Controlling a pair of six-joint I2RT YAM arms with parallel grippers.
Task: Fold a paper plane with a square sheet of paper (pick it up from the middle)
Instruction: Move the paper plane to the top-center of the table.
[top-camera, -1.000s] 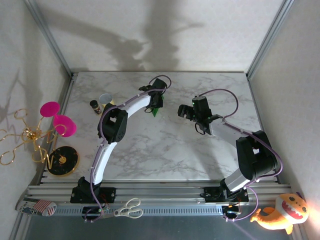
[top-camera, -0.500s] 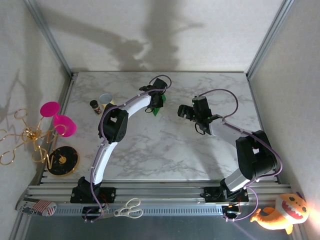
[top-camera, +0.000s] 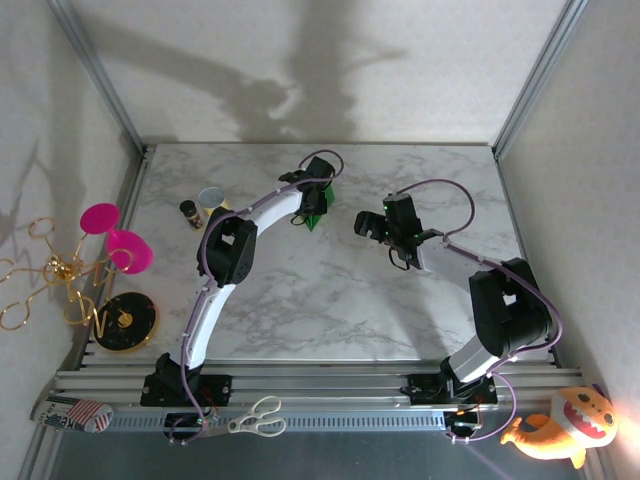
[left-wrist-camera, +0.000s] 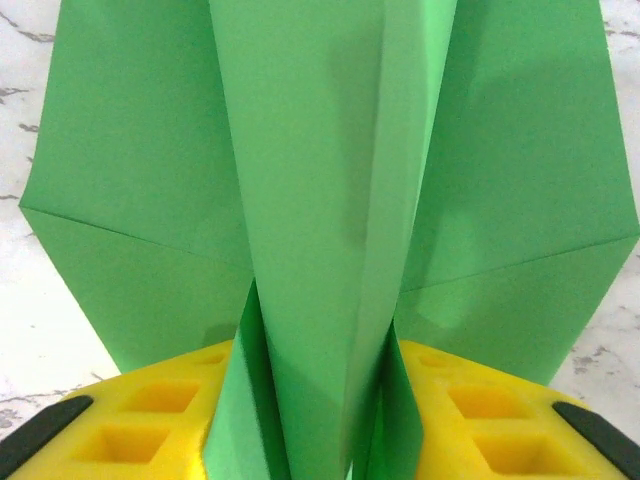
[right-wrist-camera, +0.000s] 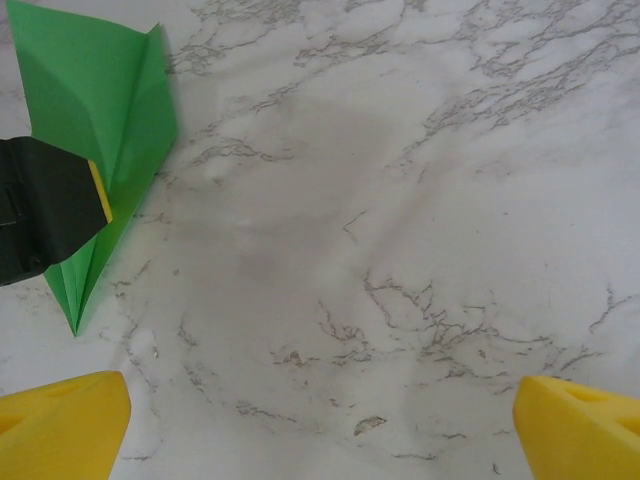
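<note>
Yellow fingers (left-wrist-camera: 150, 420) of the left gripper (left-wrist-camera: 320, 445) stand on either side of the upright middle fold of the paper plane (left-wrist-camera: 325, 200). The green fold fills the gap between them. Cannot tell whether they pinch it or merely flank it. Wings spread left and right over the marble table (top-camera: 300, 300), crease lines clear.

Top view: plane lies at the far middle of the table, mostly under the left wrist, with a green corner showing at its near right side.

Right gripper (right-wrist-camera: 320, 425) is just to the right of the plane, apart from it, jaws wide with nothing between them. Its yellow fingertips (right-wrist-camera: 60, 420) sit at the lower corners of its own view, bare marble between. From there the plane is at upper left, nose pointing down-left, partly covered by the left gripper's black body (right-wrist-camera: 40, 215).

Far left of table: small dark bottle (top-camera: 188, 212) and a round silvery tin (top-camera: 212, 197), close together, well clear of the plane. Off the table's left edge: gold wire stand with pink discs (top-camera: 110, 235) and a black round base (top-camera: 125, 320). Front rail: scissors (top-camera: 255, 418). Near right corner: orange plush toy (top-camera: 560, 425).
</note>
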